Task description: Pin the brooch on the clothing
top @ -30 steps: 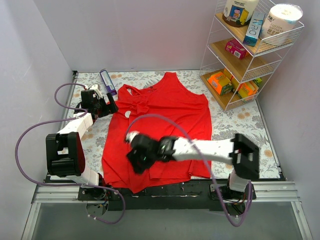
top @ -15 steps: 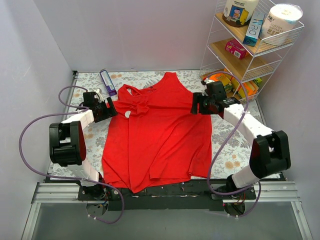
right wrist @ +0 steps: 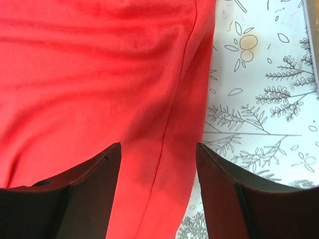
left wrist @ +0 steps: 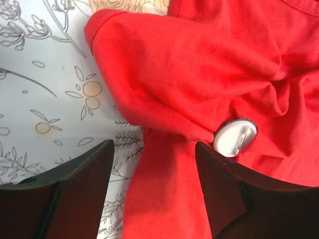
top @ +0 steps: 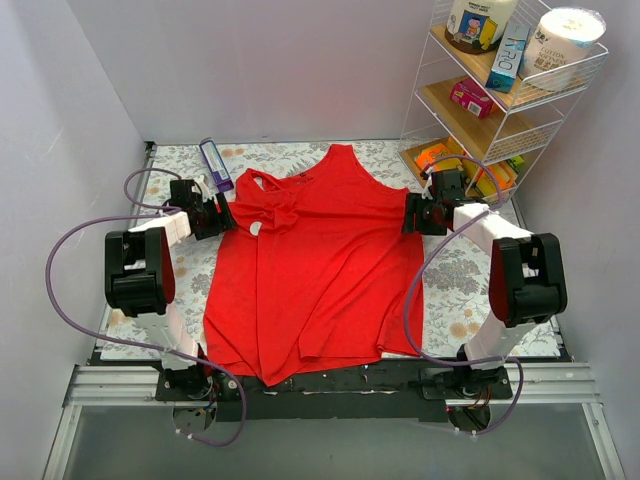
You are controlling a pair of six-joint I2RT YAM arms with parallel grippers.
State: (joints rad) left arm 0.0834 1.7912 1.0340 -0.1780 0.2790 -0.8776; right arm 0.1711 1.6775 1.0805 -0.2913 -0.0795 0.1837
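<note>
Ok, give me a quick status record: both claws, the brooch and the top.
left claw: open, over the bunched shoulder of the red tank top
right claw: open, over the top's side seam on the robot's right, holding nothing
brooch: among folds near the left strap, white side showing, dark rim; neither claw holds it
tank top: spread on the floral mat, left shoulder crumpled
pinned: cannot tell

A bright red sleeveless tank top (top: 320,260) lies between the left end effector (top: 216,213) and the right end effector (top: 411,215), with a small pale round brooch (top: 256,228) just beside the left one.
</note>
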